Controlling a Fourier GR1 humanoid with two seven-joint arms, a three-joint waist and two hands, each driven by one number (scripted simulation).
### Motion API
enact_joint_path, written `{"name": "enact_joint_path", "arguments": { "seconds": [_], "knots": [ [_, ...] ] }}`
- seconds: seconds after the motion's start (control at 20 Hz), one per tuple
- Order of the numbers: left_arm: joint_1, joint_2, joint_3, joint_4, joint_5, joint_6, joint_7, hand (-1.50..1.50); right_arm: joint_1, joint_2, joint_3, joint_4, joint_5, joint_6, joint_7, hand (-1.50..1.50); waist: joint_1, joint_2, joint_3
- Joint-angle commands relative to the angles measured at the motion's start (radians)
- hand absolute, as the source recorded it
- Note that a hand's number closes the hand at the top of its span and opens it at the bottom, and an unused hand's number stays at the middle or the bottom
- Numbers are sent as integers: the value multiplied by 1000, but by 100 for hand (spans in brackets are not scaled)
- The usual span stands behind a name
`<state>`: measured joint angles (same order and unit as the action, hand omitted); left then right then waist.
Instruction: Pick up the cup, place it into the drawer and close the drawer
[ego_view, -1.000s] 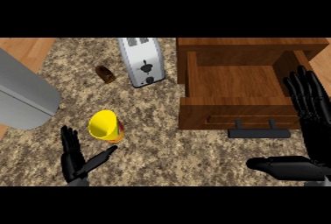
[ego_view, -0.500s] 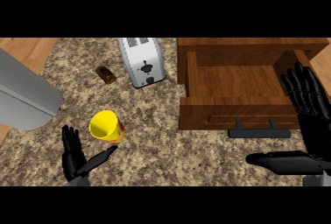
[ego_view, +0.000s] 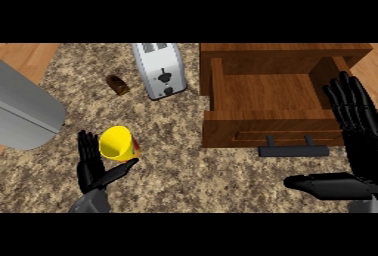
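The cup (ego_view: 117, 143), yellow, stands upright on the speckled counter (ego_view: 184, 170) at the near left, well apart from the drawer (ego_view: 269, 95).

The left hand (ego_view: 91, 172) shows at the near left edge. Its fingers (ego_view: 87, 152) stand straight and spread just left of the cup, and its thumb (ego_view: 119, 171) reaches out just near of the cup. The hand is not closed on the cup, and contact cannot be told.

The right hand (ego_view: 362, 150) shows at the right edge, beside the drawer's right wall. Its fingers are straight and apart, its thumb points left over the counter, and it holds nothing.

The drawer is wooden and pulled out, with its inside in view. Its dark handle (ego_view: 294, 149) faces the near side.

A toaster (ego_view: 161, 70) stands at the far side, left of the drawer. A small brown object (ego_view: 118, 85) lies just left of the toaster. A grey metal body (ego_view: 26, 112) occupies the left edge.
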<state>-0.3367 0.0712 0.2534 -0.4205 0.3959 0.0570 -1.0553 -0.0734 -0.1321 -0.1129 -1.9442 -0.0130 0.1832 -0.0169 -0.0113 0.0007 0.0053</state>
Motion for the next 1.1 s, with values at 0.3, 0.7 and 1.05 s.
{"name": "enact_joint_path", "arguments": {
  "seconds": [0.3,0.7,1.05],
  "knots": [
    [-136,35,24,119,15,-236,-44,150,38,9,-3,0,-14,17,-43,-150,-13,6,-8],
    [-99,138,-20,110,-19,-475,-2,150,21,-2,-8,41,15,10,-45,-150,-7,7,-8],
    [-111,137,-52,56,-65,-455,-87,150,22,14,20,3,33,-3,-24,-150,-4,4,-7]
  ]
}}
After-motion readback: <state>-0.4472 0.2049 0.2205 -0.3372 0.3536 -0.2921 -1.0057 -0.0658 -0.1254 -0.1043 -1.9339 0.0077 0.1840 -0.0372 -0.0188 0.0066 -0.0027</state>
